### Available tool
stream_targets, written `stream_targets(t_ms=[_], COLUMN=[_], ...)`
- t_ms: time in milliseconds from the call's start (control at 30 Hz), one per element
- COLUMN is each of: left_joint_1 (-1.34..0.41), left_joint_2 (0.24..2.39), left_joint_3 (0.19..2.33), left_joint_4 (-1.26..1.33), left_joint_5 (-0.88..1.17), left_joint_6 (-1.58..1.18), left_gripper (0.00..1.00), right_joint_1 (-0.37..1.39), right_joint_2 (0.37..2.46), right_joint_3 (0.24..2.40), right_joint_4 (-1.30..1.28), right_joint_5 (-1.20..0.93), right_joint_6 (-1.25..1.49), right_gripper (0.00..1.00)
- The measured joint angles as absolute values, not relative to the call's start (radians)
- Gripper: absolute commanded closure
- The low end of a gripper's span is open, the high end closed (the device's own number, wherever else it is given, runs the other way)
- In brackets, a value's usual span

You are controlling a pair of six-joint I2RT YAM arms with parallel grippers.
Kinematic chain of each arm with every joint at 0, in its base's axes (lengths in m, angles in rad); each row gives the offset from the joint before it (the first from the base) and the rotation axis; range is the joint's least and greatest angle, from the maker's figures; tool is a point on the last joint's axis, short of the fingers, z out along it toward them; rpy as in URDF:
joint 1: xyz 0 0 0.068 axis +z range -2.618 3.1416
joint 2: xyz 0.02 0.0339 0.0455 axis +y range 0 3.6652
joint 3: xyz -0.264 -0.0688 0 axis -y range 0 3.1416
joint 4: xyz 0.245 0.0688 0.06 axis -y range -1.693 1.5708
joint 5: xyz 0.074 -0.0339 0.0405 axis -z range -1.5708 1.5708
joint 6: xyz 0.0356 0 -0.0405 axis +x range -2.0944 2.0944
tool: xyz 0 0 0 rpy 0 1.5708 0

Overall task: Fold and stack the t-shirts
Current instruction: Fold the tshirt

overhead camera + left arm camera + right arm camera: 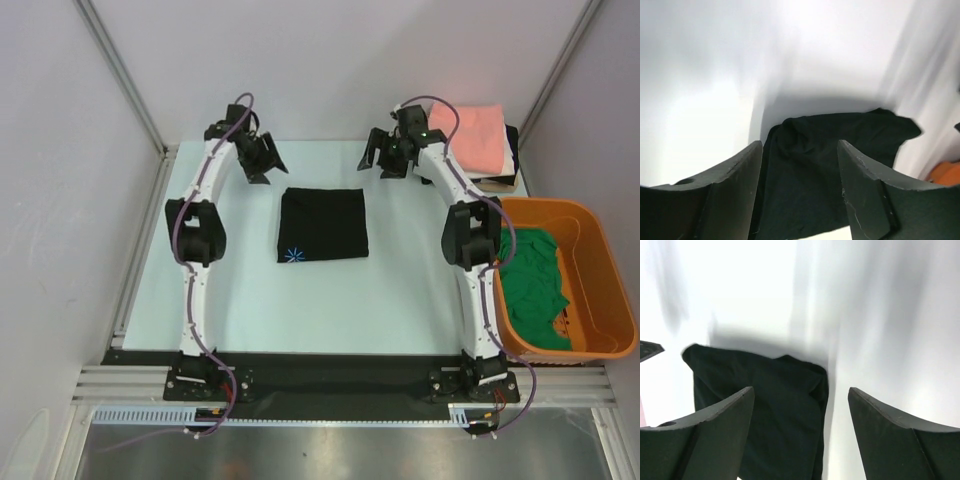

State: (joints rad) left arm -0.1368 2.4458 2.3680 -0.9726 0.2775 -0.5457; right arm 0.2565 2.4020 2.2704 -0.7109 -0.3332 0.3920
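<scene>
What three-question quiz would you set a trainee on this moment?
1. True or false: the black shirt lies folded flat on the table, between the two arms.
2. What is in the orange tub? A) green shirts B) a pink shirt C) nothing
3. Fill in: the left claw and the right claw are both ____, holding nothing.
Key: 1 true; 2 A; 3 open.

text: none readable | mark: blue-white starburst (294, 254) on black t-shirt (322, 222)
</scene>
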Motion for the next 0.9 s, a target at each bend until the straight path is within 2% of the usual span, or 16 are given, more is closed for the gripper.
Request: stream_targets(t_ms=[133,233,333,433,533,667,733,900], left_joint_1=[-0.115,-0.125,-0.166,-0.236,-0.323,-0.409,-0.417,-0.381], left_joint_2=[2.391,2.195,1.945,1.737,1.625,1.667,1.718,1.844], left_joint_3=[2.379,2.141,1.863,1.615,1.398,1.219,1.164,1.123], left_joint_4=[-0.971,-0.917,-0.876,-0.770,-0.643,-0.491,-0.457,-0.433], left_joint_5=[0.284,0.267,0.267,0.282,0.323,0.355,0.350,0.284], left_joint_6=[-0.550,-0.548,-0.550,-0.568,-0.609,-0.653,-0.659,-0.661], left_gripper=[0.32,0.34,0.36,0.38,0.39,0.44,0.45,0.46], right_joint_1=[0.263,0.325,0.411,0.477,0.470,0.428,0.395,0.315], right_joint_2=[2.336,2.098,1.884,1.795,1.825,1.938,2.008,2.125], right_joint_3=[2.240,1.903,1.598,1.379,1.237,1.107,1.088,1.074], right_joint_4=[-0.719,-0.602,-0.470,-0.273,-0.126,0.030,0.107,0.316], right_joint_5=[-0.326,-0.351,-0.449,-0.615,-0.717,-0.810,-0.857,-1.045], right_joint_6=[0.388,0.394,0.443,0.522,0.584,0.642,0.664,0.765], right_gripper=[0.19,0.23,0.33,0.38,0.39,0.42,0.45,0.46])
